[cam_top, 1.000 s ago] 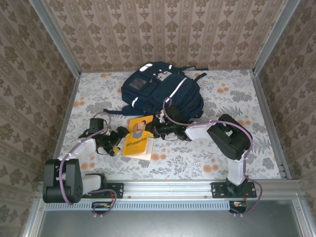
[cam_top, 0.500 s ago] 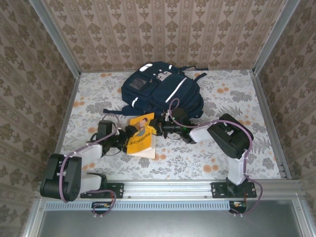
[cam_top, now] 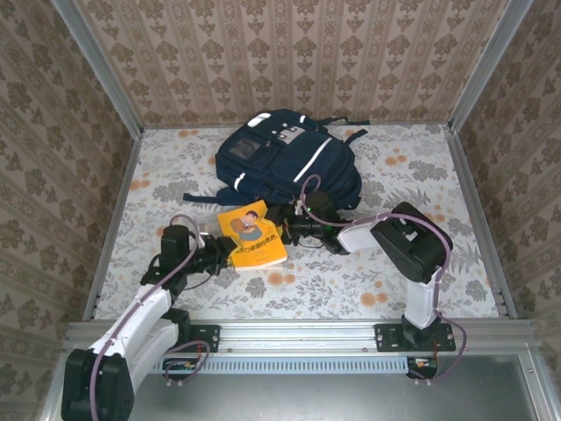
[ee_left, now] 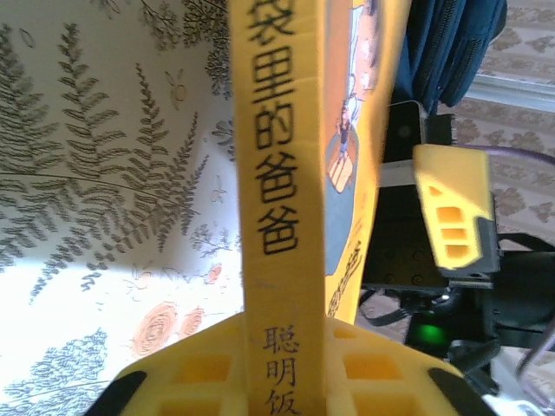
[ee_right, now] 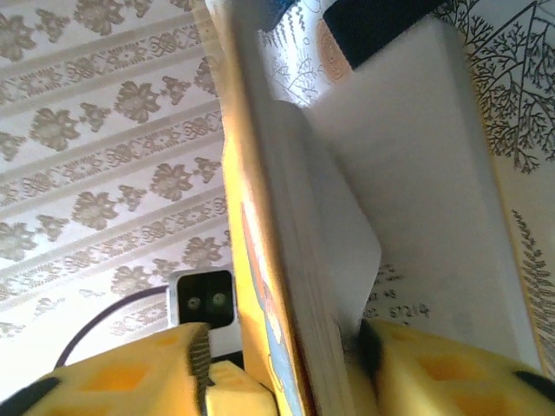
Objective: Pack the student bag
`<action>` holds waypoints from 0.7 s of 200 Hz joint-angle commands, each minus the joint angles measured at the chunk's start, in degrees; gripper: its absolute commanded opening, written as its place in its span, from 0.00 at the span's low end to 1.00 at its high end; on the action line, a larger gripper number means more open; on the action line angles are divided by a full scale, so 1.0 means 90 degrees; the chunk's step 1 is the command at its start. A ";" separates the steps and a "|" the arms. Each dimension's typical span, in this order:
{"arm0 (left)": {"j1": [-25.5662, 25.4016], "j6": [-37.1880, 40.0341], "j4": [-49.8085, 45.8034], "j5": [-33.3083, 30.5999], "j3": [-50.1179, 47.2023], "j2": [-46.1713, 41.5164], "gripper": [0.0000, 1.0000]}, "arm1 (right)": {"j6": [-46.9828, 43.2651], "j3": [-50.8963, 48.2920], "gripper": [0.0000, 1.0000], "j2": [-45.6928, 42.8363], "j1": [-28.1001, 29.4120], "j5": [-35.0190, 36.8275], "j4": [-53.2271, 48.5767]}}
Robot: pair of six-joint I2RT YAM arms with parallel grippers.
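Gripping the yellow book (cam_top: pixel 252 235) by its spine w/ my left gripper (cam_top: pixel 219 253) — in the L wrist view the spine, printed w/ black Chinese characters, is running straight up from btwn my two yellow fingers (ee_left: pixel 186 377), and they're pressing on it, one per side. So L is clenched on the book.

My right gripper (cam_top: pixel 282 230) is sitting at the opposite edge, the page side. In the R wrist view the white page block and the orange-yellow cover are rising btwn my jaws, which are standing astride that edge. R isn't pinching the pages, just flanking them — the jaws are open wider than the book is thick.

From above, the book is showing its cover face up and spanning the space btwn my two grippers, w/ the floral table (cam_top: pixel 394 263) beneath it. I can't tell if it's resting on the surface or hanging just off it.

The student bag (cam_top: pixel 285 162) is lying on the far half of the table, near the patterned back wall (cam_top: pixel 289 53). It's navy w/ white stripes, its clear pocket window facing up. The book's far corner is sitting just beside the bag's near edge, and my R wrist is lying in front of the bag's near right side.
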 commanded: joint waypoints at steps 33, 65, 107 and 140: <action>0.0092 0.0254 -0.0615 0.0108 0.0183 -0.0294 0.00 | -0.2330 0.0881 0.67 -0.1619 0.0006 0.0450 -0.2985; 0.0118 0.1217 -0.1332 0.0338 0.1029 -0.0456 0.00 | -0.4613 0.1729 0.80 -0.2632 -0.0023 0.2275 -0.6459; 0.0015 0.2948 -0.1519 0.0586 0.2590 -0.0063 0.00 | -0.5570 0.2010 0.88 -0.3311 -0.0396 0.2177 -0.7318; -0.0197 0.3528 -0.1496 0.0113 0.3752 0.0626 0.00 | -0.5123 0.1815 0.89 -0.3692 -0.0704 0.1681 -0.6923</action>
